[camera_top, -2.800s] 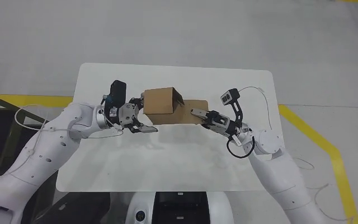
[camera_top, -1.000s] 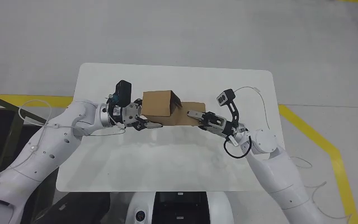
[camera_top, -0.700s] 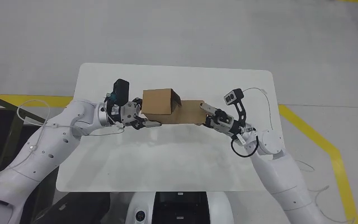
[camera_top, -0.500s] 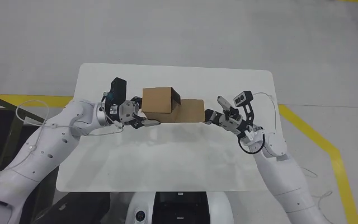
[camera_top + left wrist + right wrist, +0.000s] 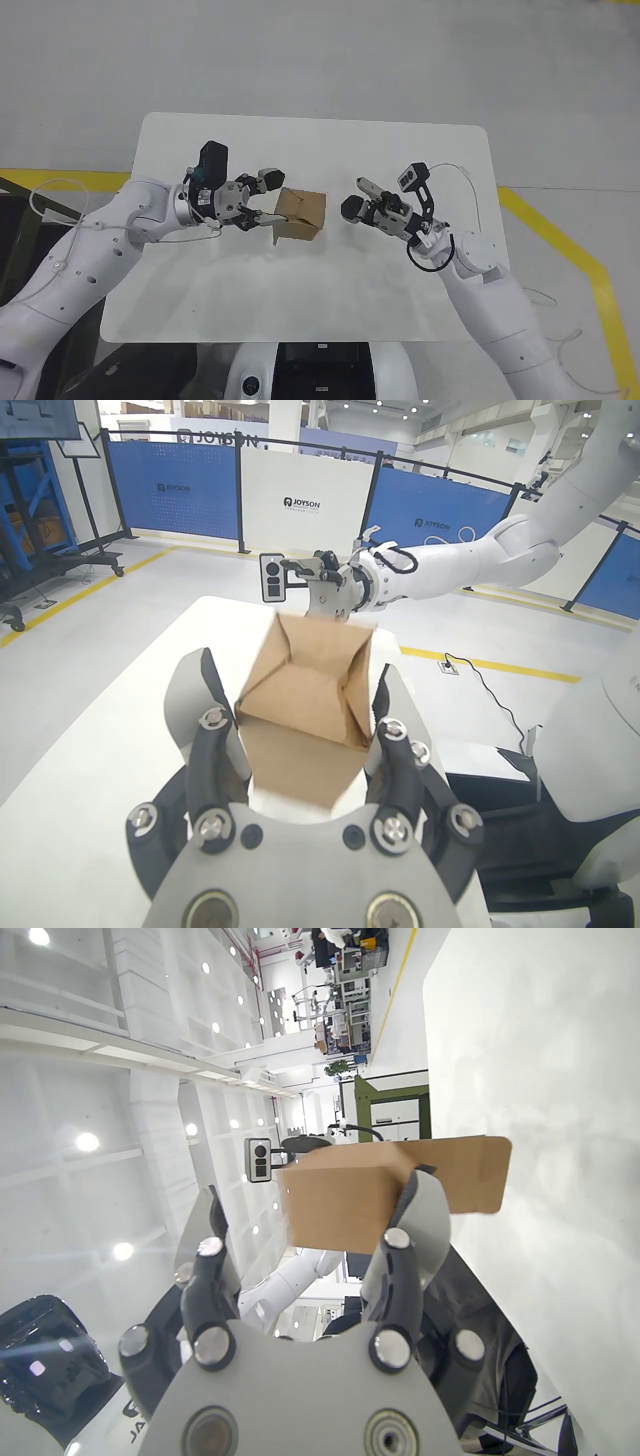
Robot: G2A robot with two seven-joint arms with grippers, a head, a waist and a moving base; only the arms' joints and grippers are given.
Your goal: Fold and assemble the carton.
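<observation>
The brown carton (image 5: 302, 212) is in the air over the middle of the white table (image 5: 300, 300), seen end-on from above. In the left wrist view its open end (image 5: 305, 700) faces me, with flaps folded inward. My left gripper (image 5: 270, 200) stands open at the carton's left end, one finger on either side of it (image 5: 295, 665). My right gripper (image 5: 353, 198) is open, a short gap off the carton's right end. In the right wrist view the carton (image 5: 340, 1208) sits past the fingertips (image 5: 320, 1183), with one flap sticking out sideways.
The table's far edge (image 5: 310, 120) and front edge (image 5: 290, 340) are well away from the carton. A white cable (image 5: 470, 170) loops from the right arm over the table's right side. Yellow floor tape (image 5: 560, 235) runs beside the table.
The carton was long and held up between both grippers; now it looks short from above and is still off the table. My left gripper has closed a little. My right gripper drew back, then came in again.
</observation>
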